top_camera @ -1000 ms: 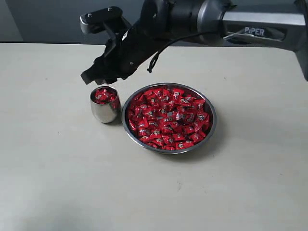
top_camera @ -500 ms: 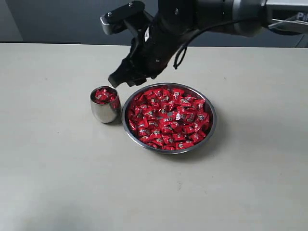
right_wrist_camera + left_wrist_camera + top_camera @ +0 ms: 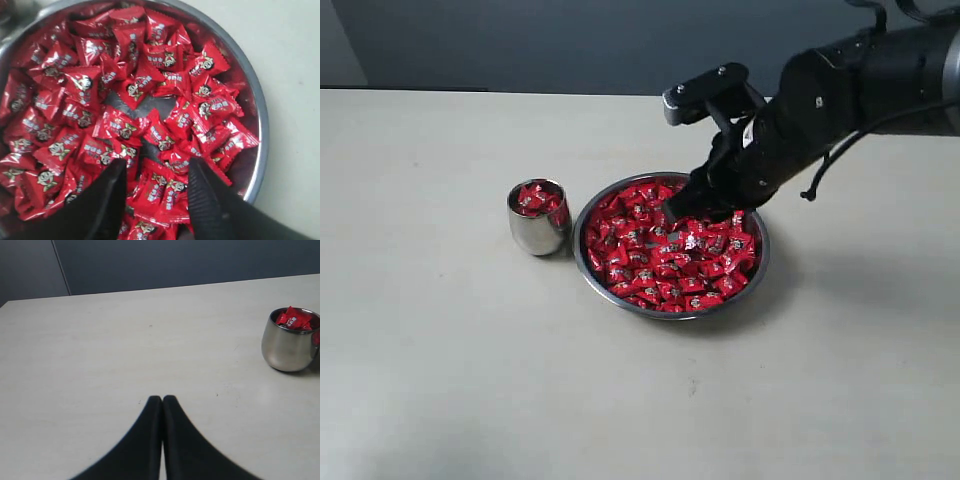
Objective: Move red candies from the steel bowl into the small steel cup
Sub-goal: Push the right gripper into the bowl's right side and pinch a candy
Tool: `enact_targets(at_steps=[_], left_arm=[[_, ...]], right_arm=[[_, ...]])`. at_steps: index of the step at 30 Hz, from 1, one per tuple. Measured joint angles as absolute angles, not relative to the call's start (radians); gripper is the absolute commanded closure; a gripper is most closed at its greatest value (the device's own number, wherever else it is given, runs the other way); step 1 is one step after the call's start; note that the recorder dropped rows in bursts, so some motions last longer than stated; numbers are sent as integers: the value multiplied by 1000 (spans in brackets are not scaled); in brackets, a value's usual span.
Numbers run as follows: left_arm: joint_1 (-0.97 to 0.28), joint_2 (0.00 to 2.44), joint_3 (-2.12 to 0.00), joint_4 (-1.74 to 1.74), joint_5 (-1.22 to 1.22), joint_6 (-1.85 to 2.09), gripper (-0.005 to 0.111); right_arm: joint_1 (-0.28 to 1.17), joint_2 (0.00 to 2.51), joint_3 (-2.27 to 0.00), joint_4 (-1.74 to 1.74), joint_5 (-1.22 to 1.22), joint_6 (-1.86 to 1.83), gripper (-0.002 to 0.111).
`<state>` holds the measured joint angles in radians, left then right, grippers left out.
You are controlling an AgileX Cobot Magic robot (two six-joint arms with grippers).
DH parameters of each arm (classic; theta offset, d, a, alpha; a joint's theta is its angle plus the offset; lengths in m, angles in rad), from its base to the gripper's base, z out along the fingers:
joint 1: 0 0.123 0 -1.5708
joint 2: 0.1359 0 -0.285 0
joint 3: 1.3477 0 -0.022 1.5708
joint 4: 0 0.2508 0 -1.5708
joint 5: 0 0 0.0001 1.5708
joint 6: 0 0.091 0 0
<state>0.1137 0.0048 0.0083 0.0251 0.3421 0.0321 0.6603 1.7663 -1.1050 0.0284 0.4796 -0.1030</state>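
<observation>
Tabletop (image 3: 440, 380) of pale beige is stretching back to a dark grey-blue wall (image 3: 520, 40). Near the middle, the red candies (image 3: 650, 265) are heaping the steel bowl (image 3: 665, 316). The right gripper (image 3: 156, 167) is reaching down onto the heap with its fingers spread apart. The small steel cup (image 3: 537, 232), holding several candies, is standing just beside the bowl, on the side away from that gripper. The left gripper (image 3: 162, 401) is keeping its fingers pressed together, well apart from the cup.

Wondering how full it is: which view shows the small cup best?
Left wrist view: the small steel cup looks largest, red candies peeking over its rim. The exterior view shows it smaller; the right wrist view shows no clear cup.
</observation>
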Motion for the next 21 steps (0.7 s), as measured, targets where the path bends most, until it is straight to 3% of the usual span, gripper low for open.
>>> enact_targets(at_steps=[8,21], left_arm=[[114,5,8,25,342,32,106],[114,5,8,25,342,32,106]], right_arm=[[643,1766,-1007,-45,354,-103,69],[643,1825,-1076,-144,383,-103,69]])
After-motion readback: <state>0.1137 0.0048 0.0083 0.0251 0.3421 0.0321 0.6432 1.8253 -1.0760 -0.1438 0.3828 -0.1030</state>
